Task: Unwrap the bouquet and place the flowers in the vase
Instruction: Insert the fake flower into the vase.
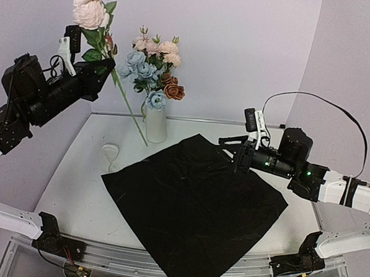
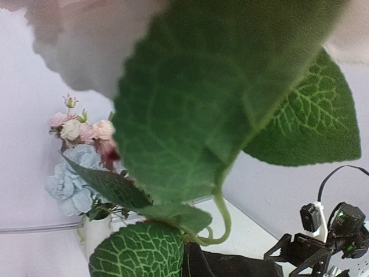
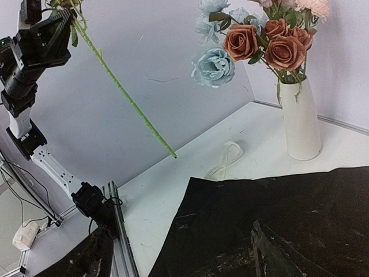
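Well, from overhead the left gripper [image 1: 104, 61] sits high on the left, pinched shut on the stem [image 1: 128, 106] of a pink flower [image 1: 88, 12]. The bloom is above the fingers. The stem slants down and to the right, and its cut end shows near the foot of the vase [image 1: 156, 121], on the vase's left side. The vase stands upright at the back of the table [image 1: 77, 189], already holding a bunch of flowers [image 1: 152, 75]. The black wrapping sheet [image 1: 194, 207] lies spread flat in front of it, and the cream ribbon [image 1: 111, 154] lies just off the sheet's left corner. The right gripper [image 1: 230, 154] hangs low over the sheet's far right edge, its jaws spread wide and empty.

From the left wrist, a big blurred leaf [image 2: 190, 115] fills nearly everything, so the fingers themselves can't be made out. The vase and its blooms peek through low on the left.

From the right wrist, its own fingers [image 3: 95, 257] stand far apart with nothing between them. Across the table the stem runs as a long diagonal. Its tip looks well left of the vase and lower than the vase's mouth.

I'd say the move hinges on that. The mouth lies up and to the right of the stem's tip, so the left arm, the one holding the flower, would need to lift it and stand the stem upright over the opening.
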